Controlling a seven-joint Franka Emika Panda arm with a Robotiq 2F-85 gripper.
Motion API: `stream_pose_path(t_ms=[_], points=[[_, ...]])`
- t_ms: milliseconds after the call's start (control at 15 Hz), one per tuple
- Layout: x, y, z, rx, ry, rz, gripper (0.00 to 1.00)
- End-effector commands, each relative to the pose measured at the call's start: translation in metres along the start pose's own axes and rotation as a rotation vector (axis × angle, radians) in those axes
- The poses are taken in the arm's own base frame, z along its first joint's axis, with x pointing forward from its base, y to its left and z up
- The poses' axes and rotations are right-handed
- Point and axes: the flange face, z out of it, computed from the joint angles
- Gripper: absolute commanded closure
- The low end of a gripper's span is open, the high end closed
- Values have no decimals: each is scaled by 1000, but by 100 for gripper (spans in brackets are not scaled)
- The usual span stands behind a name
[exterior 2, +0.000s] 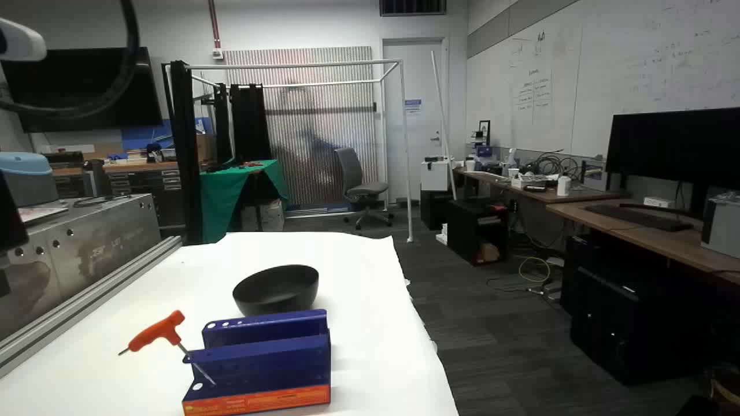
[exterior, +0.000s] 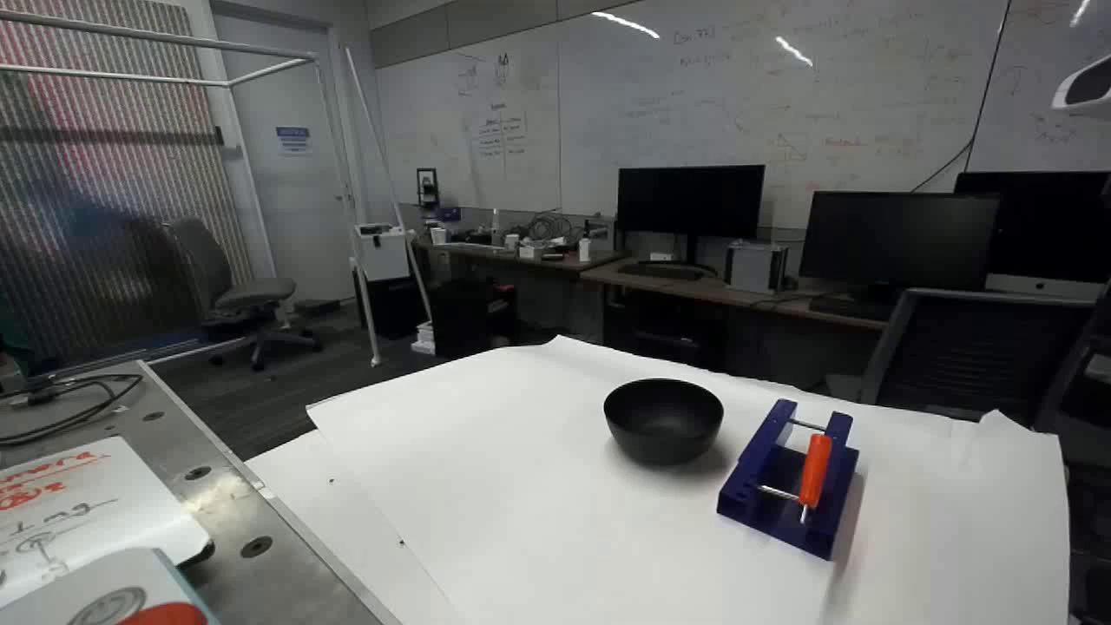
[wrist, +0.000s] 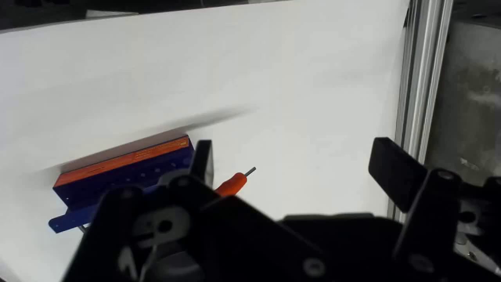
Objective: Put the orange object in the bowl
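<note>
The orange object is a hex key with an orange T-shaped handle (exterior: 814, 469) (exterior 2: 156, 332). It sits in a dark blue stand (exterior: 755, 477) (exterior 2: 263, 364), its metal shaft through the stand and its handle over one end. A black bowl (exterior: 664, 425) (exterior 2: 277, 292) stands upright close beside the stand in both exterior views; it is out of the wrist view. My gripper (wrist: 292, 156) is wide open and empty above the table. In the wrist view the orange handle (wrist: 233, 184) shows near the left finger, partly hidden by it; the stand (wrist: 121, 172) is behind that finger.
White paper (exterior: 521, 503) covers the table. A metal bench (exterior: 226, 495) (exterior 2: 92, 248) with a rail (wrist: 420, 78) runs along one side. White arm parts (exterior: 1085, 91) (exterior 2: 20, 40) show at the edges of both exterior views. A chair (exterior: 981, 356) stands behind the table.
</note>
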Motion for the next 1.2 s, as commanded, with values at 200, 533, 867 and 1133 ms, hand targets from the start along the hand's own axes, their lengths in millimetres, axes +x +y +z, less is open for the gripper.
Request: stream_pose_path(t_ms=[200, 533, 867, 1133], points=[[16, -3, 7, -30, 58, 103, 0], [70, -15, 46, -118, 188, 304, 0], [114, -5, 97, -333, 208, 495, 0], [136, 4, 131, -455, 183, 635, 0]])
